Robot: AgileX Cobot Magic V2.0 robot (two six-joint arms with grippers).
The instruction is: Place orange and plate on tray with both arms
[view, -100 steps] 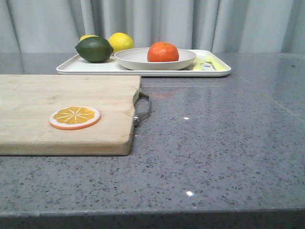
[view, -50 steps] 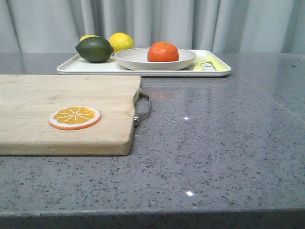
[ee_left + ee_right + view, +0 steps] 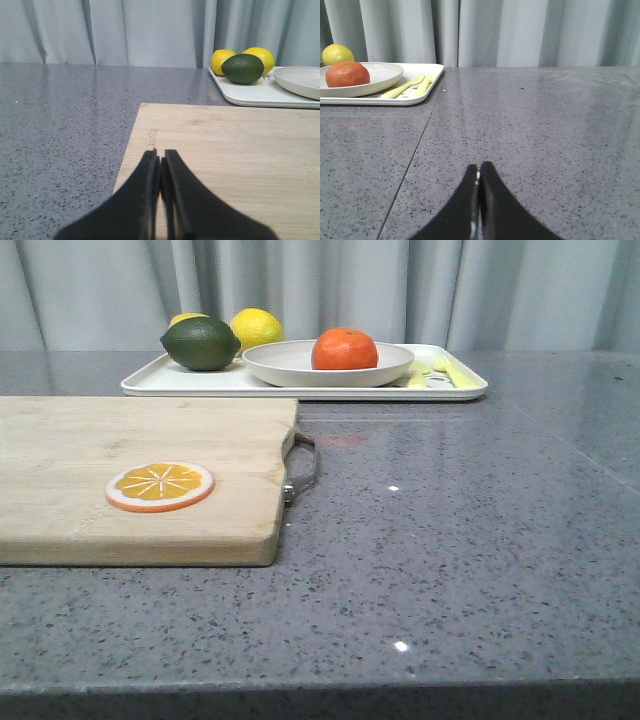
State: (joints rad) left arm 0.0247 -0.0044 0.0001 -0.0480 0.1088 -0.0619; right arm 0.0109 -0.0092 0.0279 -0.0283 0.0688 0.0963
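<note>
Orange (image 3: pixel 345 348) sat in plate (image 3: pixel 328 363), plate on tray (image 3: pixel 455 390) at far side of table (image 3: pixel 470 540), beside lime (image 3: pixel 201 343), two lemons (image 3: pixel 257 327) and yellow cutlery (image 3: pixel 440 371). Board (image 3: pixel 140 475) lay near front left with orange slice (image 3: pixel 160 486) on top, its far edge close to tray. Left gripper (image 3: pixel 161 172) low over board, fingers pressed together on nothing; right gripper (image 3: pixel 479 185) low over bare table, likewise closed and empty.
</note>
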